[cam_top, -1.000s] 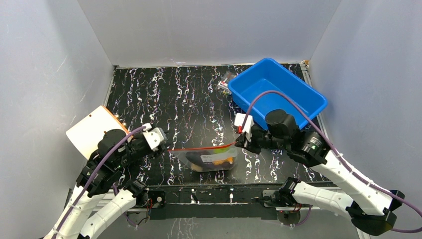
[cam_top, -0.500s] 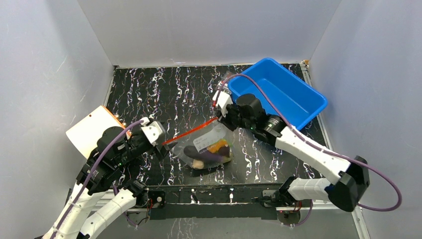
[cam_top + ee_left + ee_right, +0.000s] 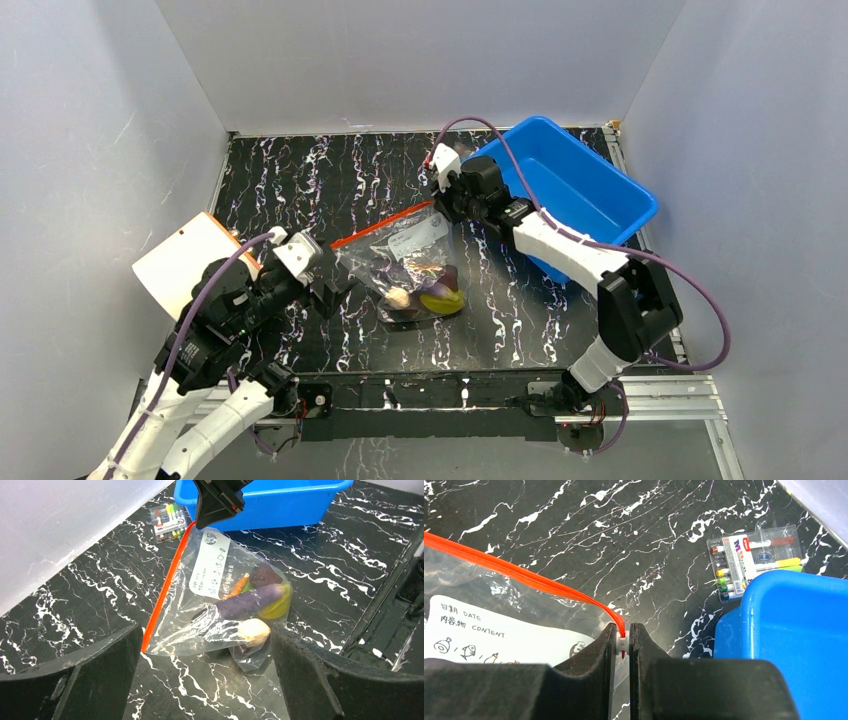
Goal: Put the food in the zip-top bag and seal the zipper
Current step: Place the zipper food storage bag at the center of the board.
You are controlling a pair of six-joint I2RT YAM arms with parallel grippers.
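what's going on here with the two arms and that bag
The right claw is shut on one end of the red-orange zipper, holding the zip-top bag by that corner next to the blue bin. The food is inside the bag, which rests on the black marbled table. The left claw is wide open near the zipper's other end, holding nothing. Whether the zipper is sealed all along can't be told.
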